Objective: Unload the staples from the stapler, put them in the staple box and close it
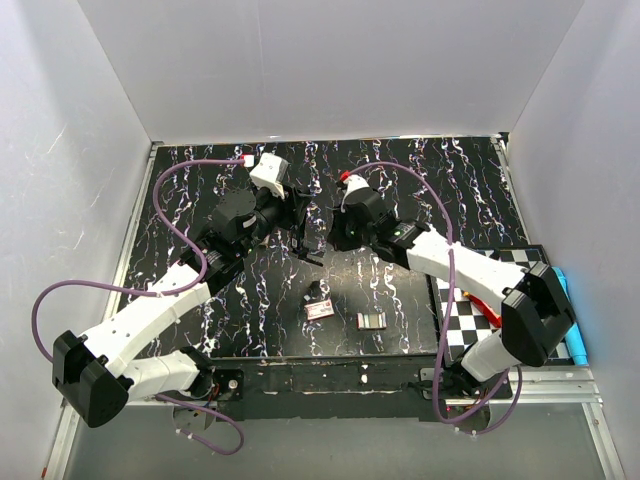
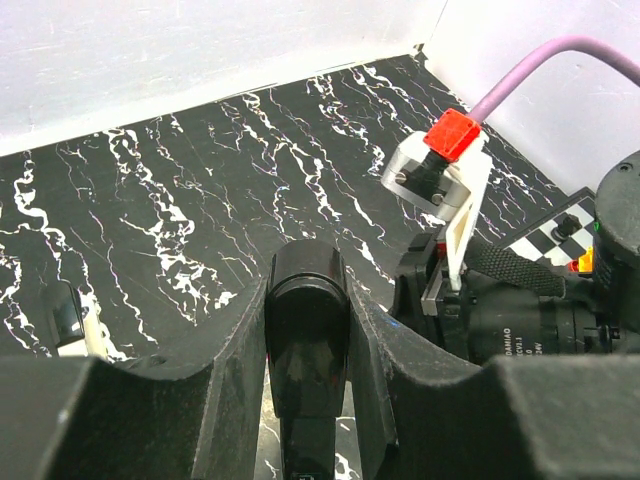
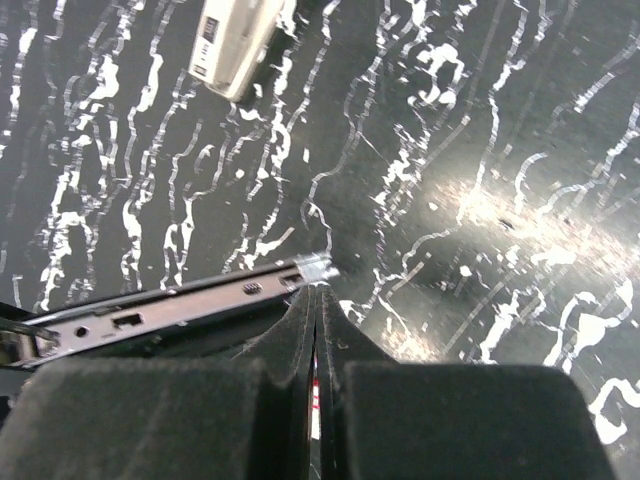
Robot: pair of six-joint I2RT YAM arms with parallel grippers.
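My left gripper (image 2: 307, 330) is shut on the stapler (image 2: 306, 300), whose glossy black body sits upright between its fingers. In the top view the stapler (image 1: 300, 228) hangs above the middle of the black marbled mat, between both grippers. Its metal staple rail (image 3: 170, 305) runs out from the left of the right wrist view. My right gripper (image 3: 318, 295) is shut, and its tips are close to the shiny silver end of that rail (image 3: 318, 268). I cannot tell whether that shiny bit is staples. From above, the right gripper (image 1: 325, 238) is just right of the left gripper (image 1: 290, 215).
A small pinkish box (image 1: 318, 308) and a grey ribbed block like a staple strip (image 1: 371, 320) lie near the mat's front. A cream labelled object (image 3: 235, 40) lies beyond the rail. A checkerboard (image 1: 505, 262), a red item (image 1: 482, 300) and a blue tool (image 1: 575, 320) are right. White walls enclose the table.
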